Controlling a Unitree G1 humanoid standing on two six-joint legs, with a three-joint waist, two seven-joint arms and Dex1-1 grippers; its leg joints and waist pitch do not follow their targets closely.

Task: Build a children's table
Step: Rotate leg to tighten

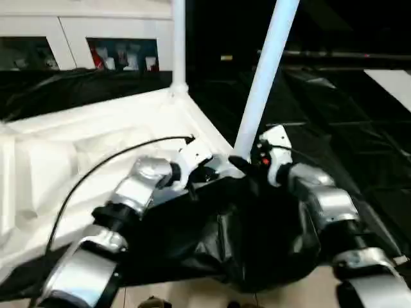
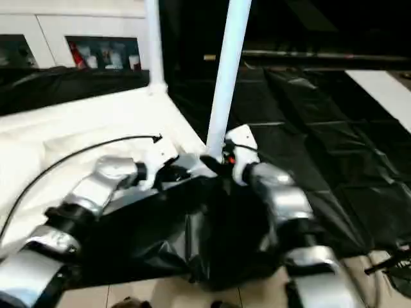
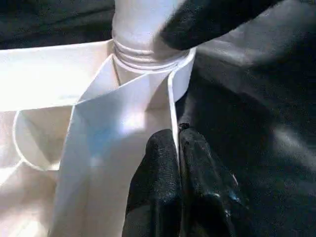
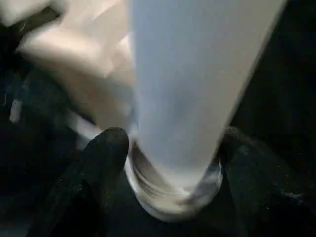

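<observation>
The white table top (image 1: 77, 147) lies upside down on the black sheet, ribs facing up. One white leg (image 1: 178, 45) stands upright in the far corner socket. A second leg (image 1: 264, 77) rises, leaning slightly right, from the near right corner socket (image 3: 148, 64). My right gripper (image 1: 247, 163) is shut around this leg just above its threaded base (image 4: 173, 192), one finger (image 4: 101, 168) on each side. My left gripper (image 3: 177, 136) is shut on the thin rim wall (image 3: 170, 98) of the table top beside that socket.
The black sheet (image 1: 334, 128) covers the work surface and bunches up in front of me between my forearms. White cabinets (image 1: 122, 54) stand behind. A black cable (image 1: 96, 170) loops over my left forearm. A pale board (image 1: 392, 80) lies at the far right.
</observation>
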